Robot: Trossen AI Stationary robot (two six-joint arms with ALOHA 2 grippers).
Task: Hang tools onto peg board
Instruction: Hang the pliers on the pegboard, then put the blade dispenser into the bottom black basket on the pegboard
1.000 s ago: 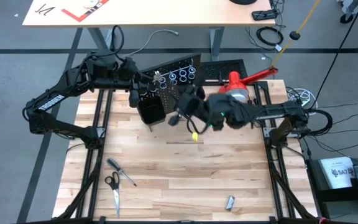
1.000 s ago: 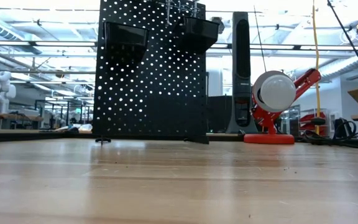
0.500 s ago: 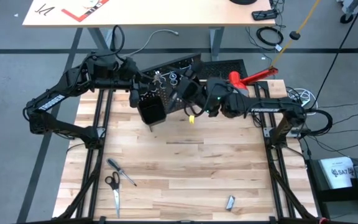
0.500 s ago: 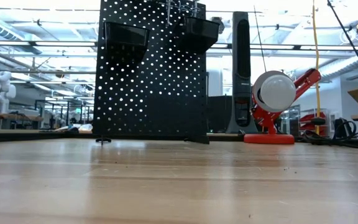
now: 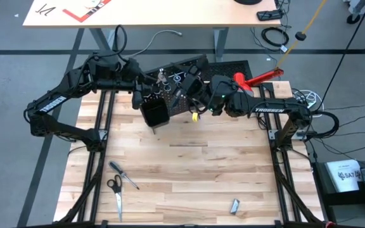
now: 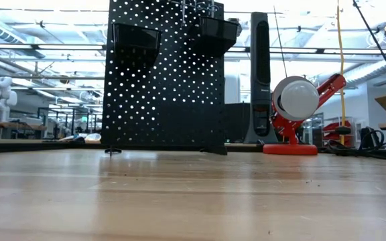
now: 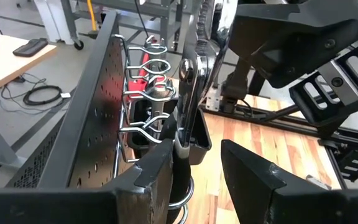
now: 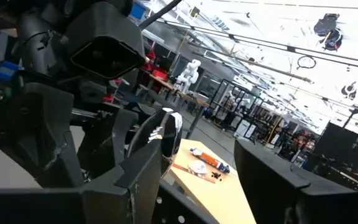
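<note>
Pair of pliers looks stiff, rather heavy and smooth, so it can slip; I judge the middle of the handles is the best place to take it. It stands upright in a silver ring (image 7: 146, 134) on the peg board (image 6: 159, 87). My right pincer (image 8: 197, 168) is spread and empty, just beside it. My left pincer (image 7: 194, 168), fingers apart, is at the board, and the pliers' lower end passes between them.

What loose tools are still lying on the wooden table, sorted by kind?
Screwdriver: 1
Scissors: 1
Small metal piece: 1
Total: 3
</note>
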